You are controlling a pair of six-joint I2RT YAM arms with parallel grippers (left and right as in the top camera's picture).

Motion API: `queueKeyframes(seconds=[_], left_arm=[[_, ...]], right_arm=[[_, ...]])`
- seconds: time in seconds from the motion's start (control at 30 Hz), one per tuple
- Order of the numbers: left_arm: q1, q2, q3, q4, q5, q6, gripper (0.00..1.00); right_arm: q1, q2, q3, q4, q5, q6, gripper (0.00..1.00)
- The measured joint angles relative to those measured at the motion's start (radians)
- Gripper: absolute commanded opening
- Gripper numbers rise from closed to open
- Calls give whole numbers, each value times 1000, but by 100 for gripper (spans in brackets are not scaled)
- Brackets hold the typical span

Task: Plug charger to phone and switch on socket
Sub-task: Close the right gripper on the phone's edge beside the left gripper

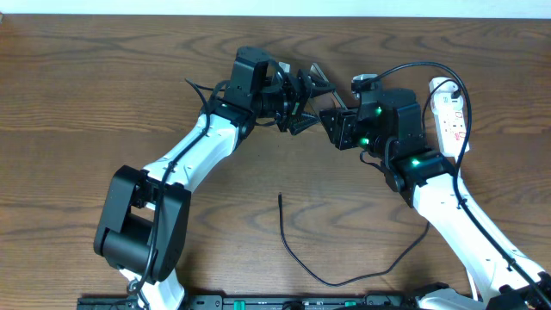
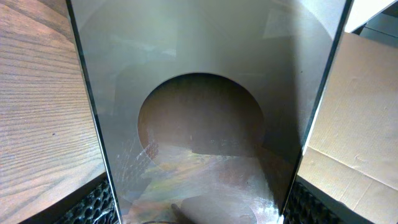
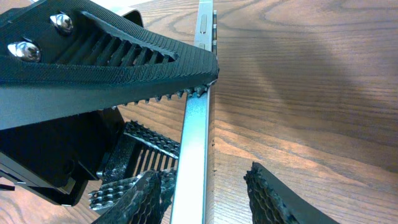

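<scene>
- overhead: the socket lies at the right edge of the table; its red markings are too small to read.
- overhead: the charger curves loose on the wood near the front edge, its plug tip lying free and well apart from both arms.
- overhead: the left gripper and right gripper meet at mid table, with the phone between them, only partly visible.
- left wrist: the phone fills the view, a glossy dark face with a round brownish reflection and no lettering legible. the left gripper's fingers press against both long edges, clamped on it. brown cardboard shows to the right.
- right wrist: the phone appears edge-on, a silver rim raised above the wood. the right gripper straddles it, parted about halfway; the left gripper's toothed finger touches the rim, while the right gripper's fingers are not closed on it, so the right gripper has no grip.
</scene>
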Motion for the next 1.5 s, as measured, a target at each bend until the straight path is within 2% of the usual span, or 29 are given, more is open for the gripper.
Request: queueKeyframes(seconds=[0.13, 0.3, 0.73, 0.97, 1.23, 1.37, 1.4, 1.47, 1.5], left_arm=[[0, 0, 0, 0, 0, 0, 7], [0, 0, 0, 0, 0, 0, 8], [-27, 0, 0, 0, -28, 0, 7], [-31, 0, 0, 0, -32, 0, 7], [-31, 0, 0, 0, -34, 0, 7], [-30, 0, 0, -1, -35, 0, 8], [-30, 0, 0, 0, -35, 0, 14], [-30, 0, 0, 0, -35, 0, 47], [-30, 0, 0, 0, -35, 0, 89]], right_arm=[[0, 0, 0, -3, 0, 1, 39], [0, 0, 0, -3, 0, 1, 41], [0, 0, 0, -3, 0, 4, 37], [0, 0, 0, -3, 1, 8, 26], [0, 0, 0, -6, 26, 16, 3], [0, 0, 0, -8, 38, 5, 1], [0, 0, 0, -8, 38, 5, 1], [0, 0, 0, -8, 38, 5, 1], [0, 0, 0, -8, 38, 5, 1]])
